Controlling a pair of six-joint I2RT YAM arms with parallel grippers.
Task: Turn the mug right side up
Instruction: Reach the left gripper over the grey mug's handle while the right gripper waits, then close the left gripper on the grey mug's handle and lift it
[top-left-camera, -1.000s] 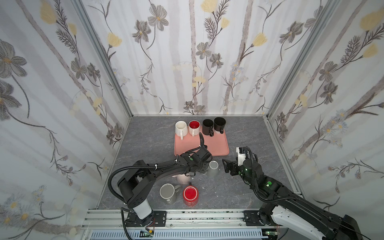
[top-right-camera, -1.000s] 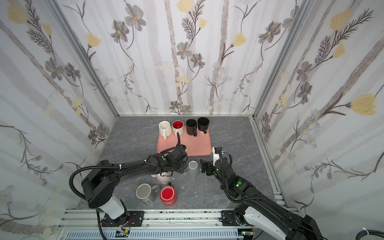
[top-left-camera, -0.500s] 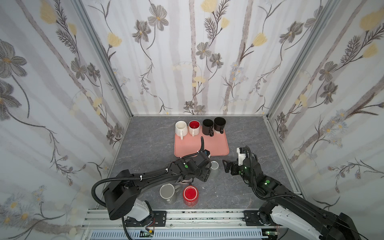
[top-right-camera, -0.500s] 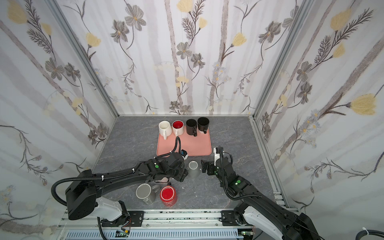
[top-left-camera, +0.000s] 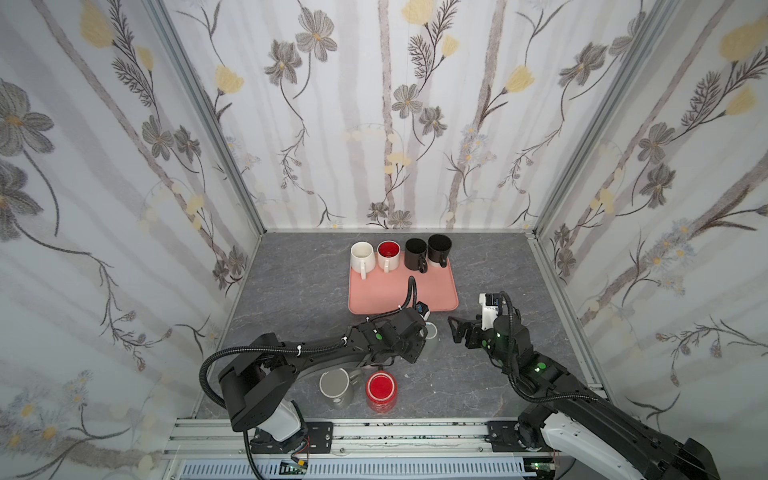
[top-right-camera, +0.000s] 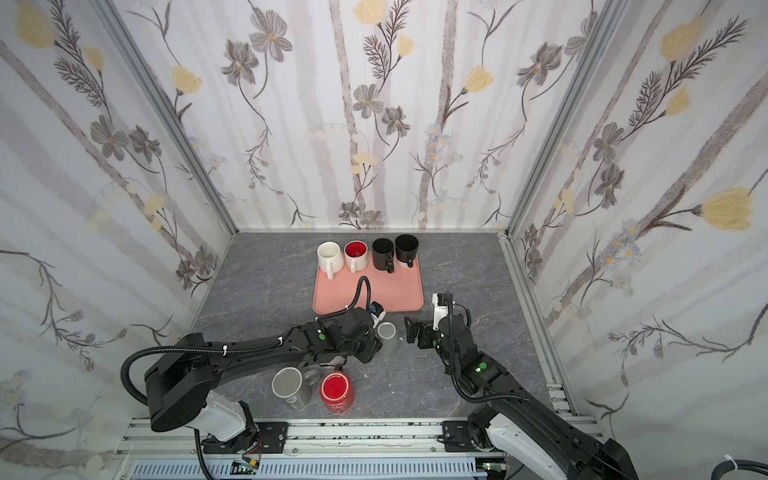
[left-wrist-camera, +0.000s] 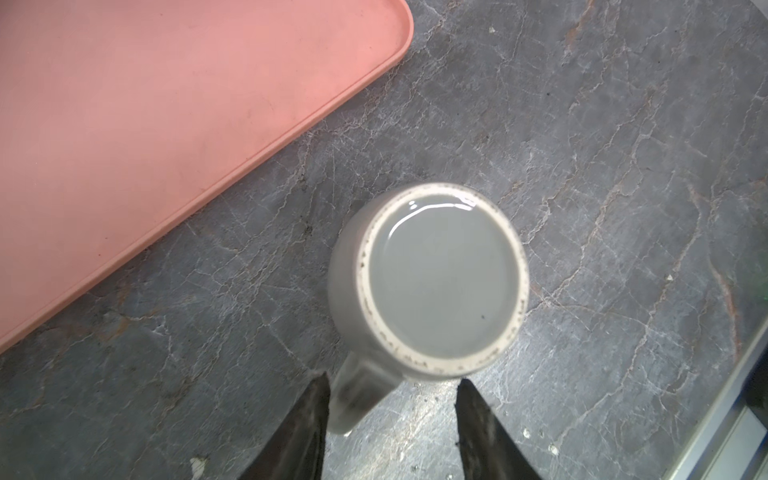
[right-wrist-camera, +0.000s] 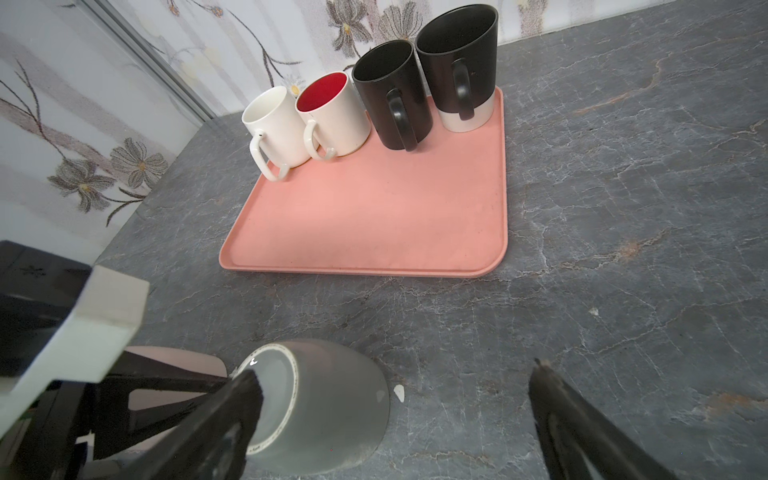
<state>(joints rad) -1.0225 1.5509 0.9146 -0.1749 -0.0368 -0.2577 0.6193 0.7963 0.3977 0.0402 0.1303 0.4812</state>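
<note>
The grey mug (left-wrist-camera: 440, 282) stands upside down on the tabletop just beside the pink tray (top-left-camera: 415, 303), its handle between the left gripper's (left-wrist-camera: 392, 380) half-open, unclamped jaws. The right gripper (right-wrist-camera: 395, 370) hovers wide open and empty. Closing off-centre on the handle could twist or tip the mug.

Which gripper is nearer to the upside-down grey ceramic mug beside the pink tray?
Left. The left gripper is at the upside-down grey ceramic mug, open fingers either side of its handle. The right gripper, also open, stands clear of the mug, to its right in a top view.
</note>
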